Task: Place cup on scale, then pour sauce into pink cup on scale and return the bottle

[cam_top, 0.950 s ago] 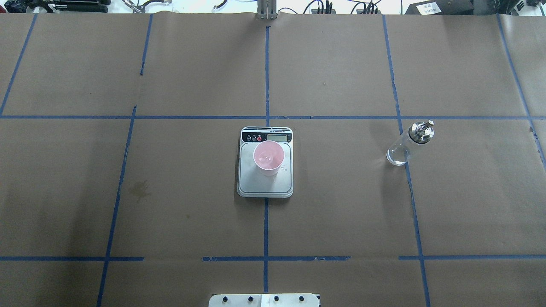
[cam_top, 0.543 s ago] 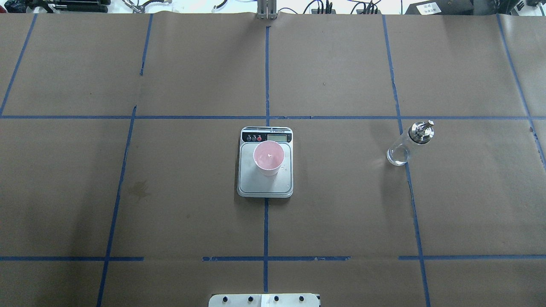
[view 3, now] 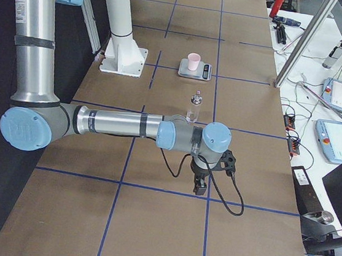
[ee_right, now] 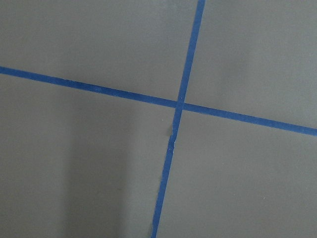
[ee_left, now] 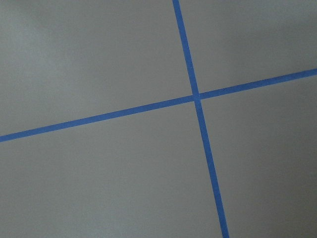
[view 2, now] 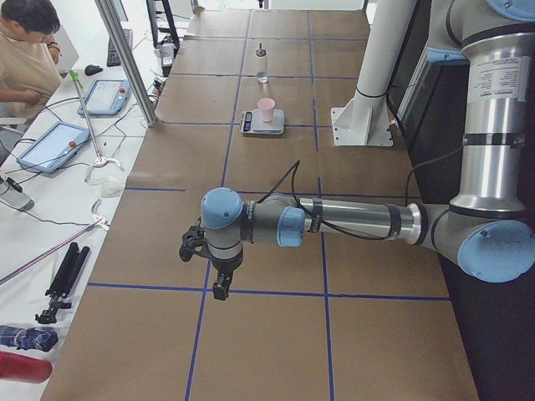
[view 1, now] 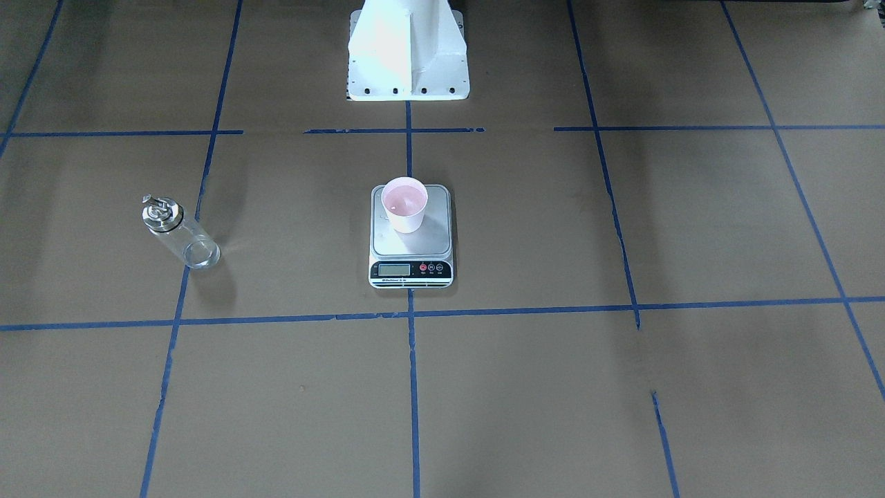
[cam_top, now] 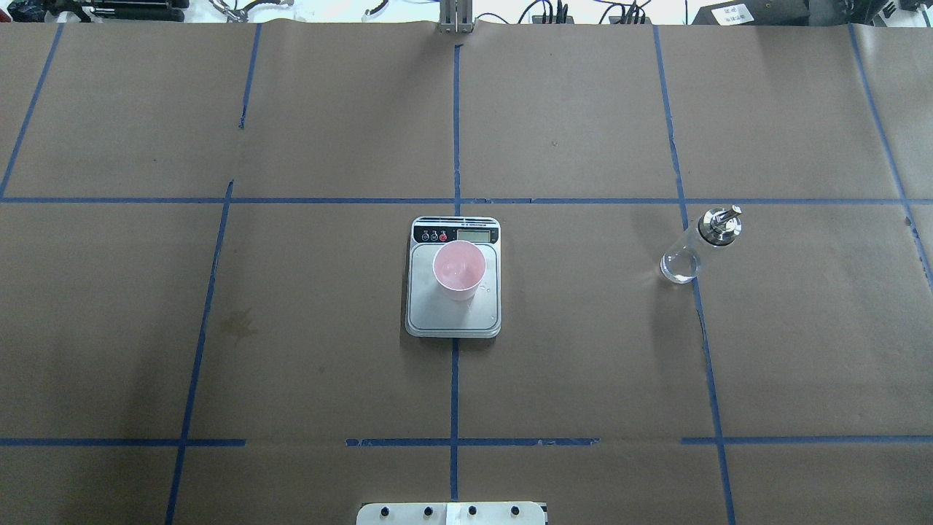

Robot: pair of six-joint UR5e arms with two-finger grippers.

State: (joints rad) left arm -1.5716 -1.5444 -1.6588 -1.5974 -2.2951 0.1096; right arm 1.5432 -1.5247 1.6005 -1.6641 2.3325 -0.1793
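Note:
The pink cup (cam_top: 458, 271) stands upright on the far half of the scale (cam_top: 452, 319), at the table's middle; a faint glint of clear liquid shows inside it. The glass bottle (cam_top: 692, 249) with its metal cap stands upright on a blue tape line, well to the scale's right and apart from it. Sauce in it is barely visible. Both arms are away from these things. My left gripper (view 2: 219, 288) hangs over the table's left end and my right gripper (view 3: 200, 187) over its right end. They show only in the side views, so I cannot tell whether they are open or shut.
Brown paper with a blue tape grid (cam_top: 455, 131) covers the table. The white robot pedestal (view 1: 408, 52) stands at the near edge. A person (view 2: 25, 50) sits by a side bench with tablets (view 2: 52, 146) and an aluminium post (view 2: 125, 58).
The glint inside the cup shifts slightly, and my left gripper has moved and turned a little. Cup, scale and bottle stay where they were.

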